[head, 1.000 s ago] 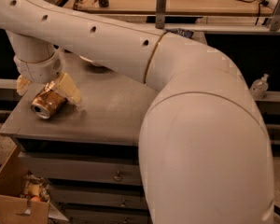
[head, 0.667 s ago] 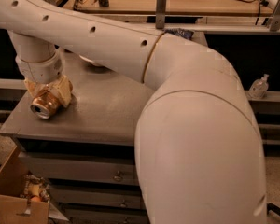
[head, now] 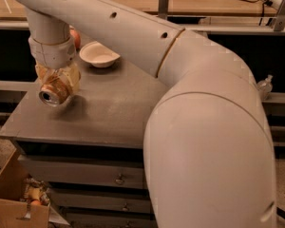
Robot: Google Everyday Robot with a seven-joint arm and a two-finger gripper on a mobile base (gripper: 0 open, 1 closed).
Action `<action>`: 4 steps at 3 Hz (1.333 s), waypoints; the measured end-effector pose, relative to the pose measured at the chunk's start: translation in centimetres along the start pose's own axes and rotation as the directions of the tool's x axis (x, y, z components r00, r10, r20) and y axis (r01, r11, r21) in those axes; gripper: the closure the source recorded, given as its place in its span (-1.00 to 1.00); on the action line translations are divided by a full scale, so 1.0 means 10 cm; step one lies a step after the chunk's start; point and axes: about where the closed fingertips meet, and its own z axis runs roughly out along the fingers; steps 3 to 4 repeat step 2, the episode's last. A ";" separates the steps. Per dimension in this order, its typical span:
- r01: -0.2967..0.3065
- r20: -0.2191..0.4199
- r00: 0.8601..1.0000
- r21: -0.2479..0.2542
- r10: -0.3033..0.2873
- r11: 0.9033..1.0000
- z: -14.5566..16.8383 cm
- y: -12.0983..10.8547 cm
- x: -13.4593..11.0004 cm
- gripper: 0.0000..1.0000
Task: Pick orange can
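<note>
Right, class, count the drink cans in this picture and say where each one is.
1. The orange can sits sideways in the gripper, over the left side of the grey table. The arm covers part of the table, so more may be hidden.

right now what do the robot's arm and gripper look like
The arm is thick, smooth, cream-white tubing with small dark holes and a thin seam ring. The gripper, over the table's left side around the orange can, has translucent amber fingers.
</note>
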 end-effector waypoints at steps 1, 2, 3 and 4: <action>-0.055 0.039 0.998 0.108 0.051 0.993 -0.43 0.08 0.17 1.00; -0.086 0.077 0.994 0.181 0.073 0.980 -0.68 0.13 0.25 1.00; -0.086 0.077 0.994 0.181 0.073 0.980 -0.68 0.13 0.25 1.00; -0.086 0.077 0.994 0.181 0.073 0.980 -0.68 0.13 0.25 1.00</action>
